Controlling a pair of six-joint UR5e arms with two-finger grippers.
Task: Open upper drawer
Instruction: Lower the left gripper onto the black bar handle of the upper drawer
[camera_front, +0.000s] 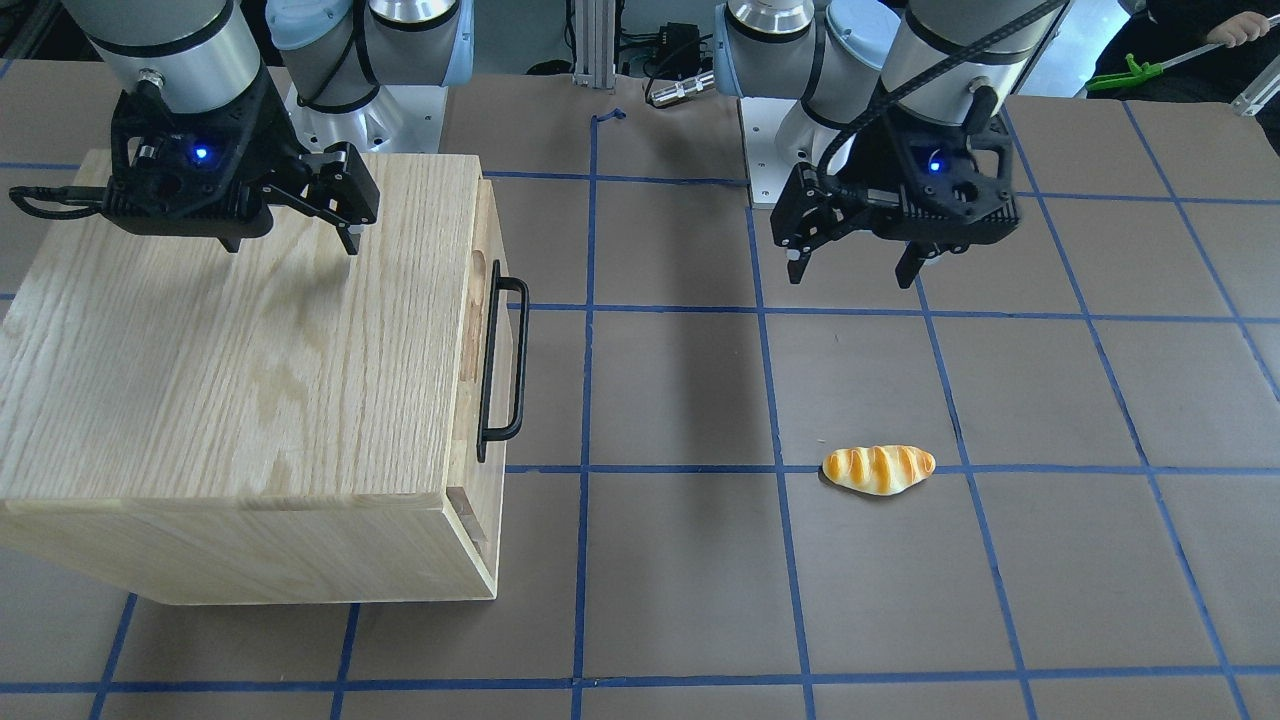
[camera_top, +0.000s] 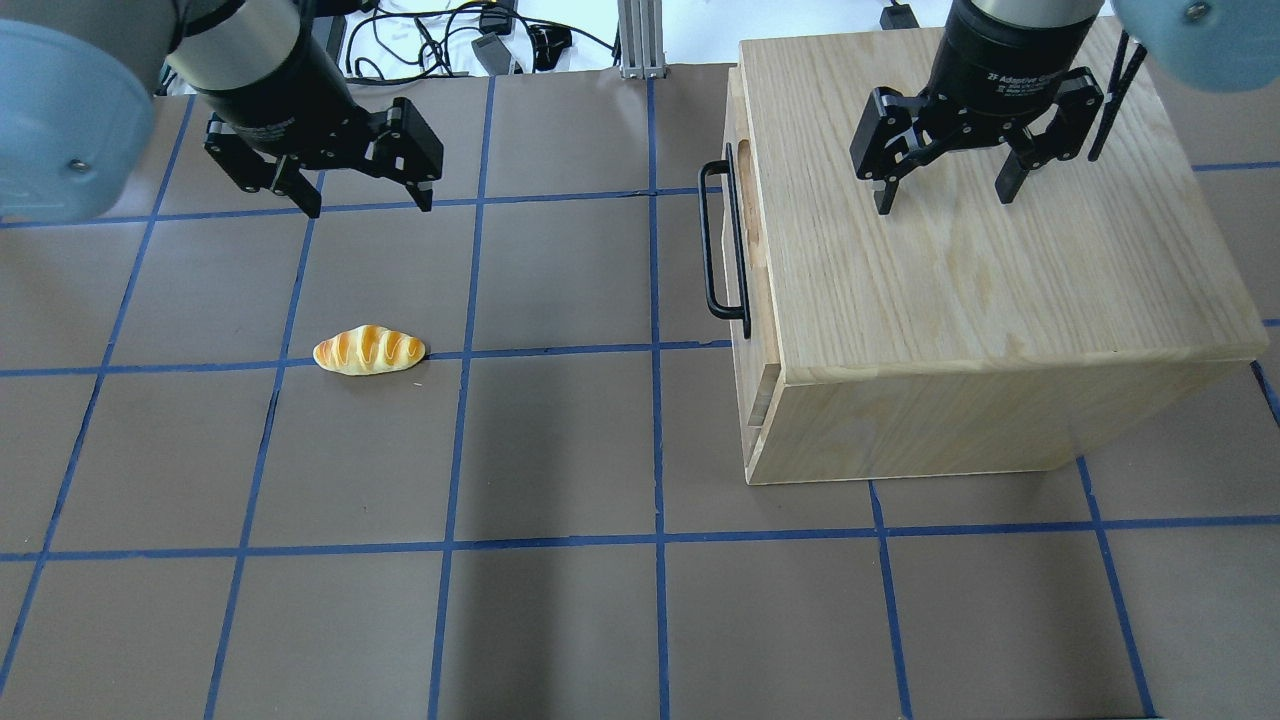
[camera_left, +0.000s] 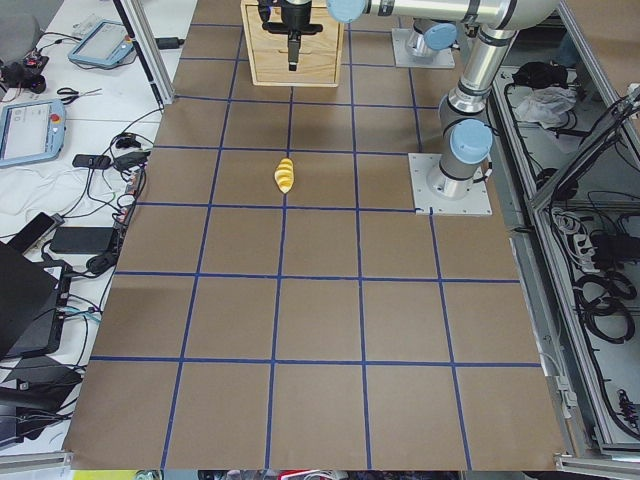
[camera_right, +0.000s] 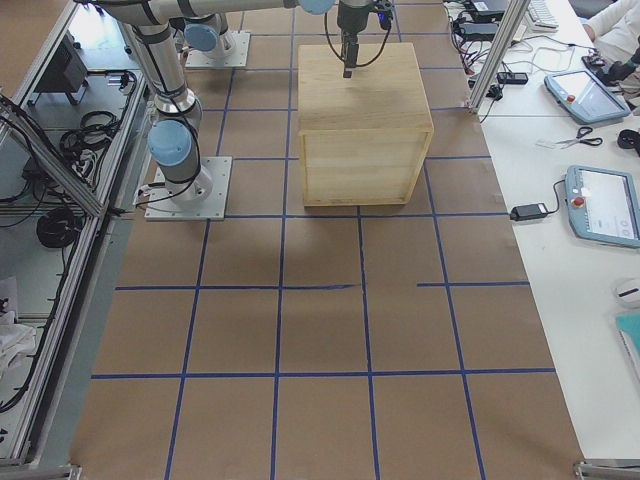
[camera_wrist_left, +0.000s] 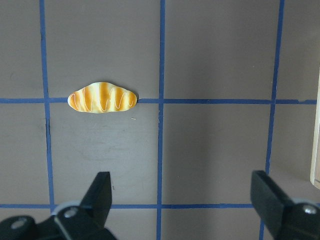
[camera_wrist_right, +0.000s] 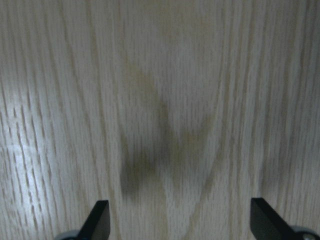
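Observation:
The upper drawer (camera_top: 743, 110) shows only as its light oak front panel on the cabinet's face, with its long black bar handle (camera_top: 712, 240); the panel (camera_front: 492, 220) sits pushed in against the cabinet body. My right gripper (camera_top: 943, 202) hangs open and empty above the cabinet's top (camera_wrist_right: 165, 100), behind the handle (camera_front: 518, 360) and not touching it. My left gripper (camera_top: 368, 205) is open and empty over the table, far from the cabinet. In the front-facing view the right gripper (camera_front: 290, 245) is on the left and the left gripper (camera_front: 850, 278) on the right.
The large wooden cabinet (camera_top: 980, 300) stands on the table's right half. A toy bread loaf (camera_top: 369, 350) lies on the brown mat below my left gripper, also in the left wrist view (camera_wrist_left: 102, 98). Blue tape lines grid the mat. Operators' tablets lie off-table (camera_right: 605, 205).

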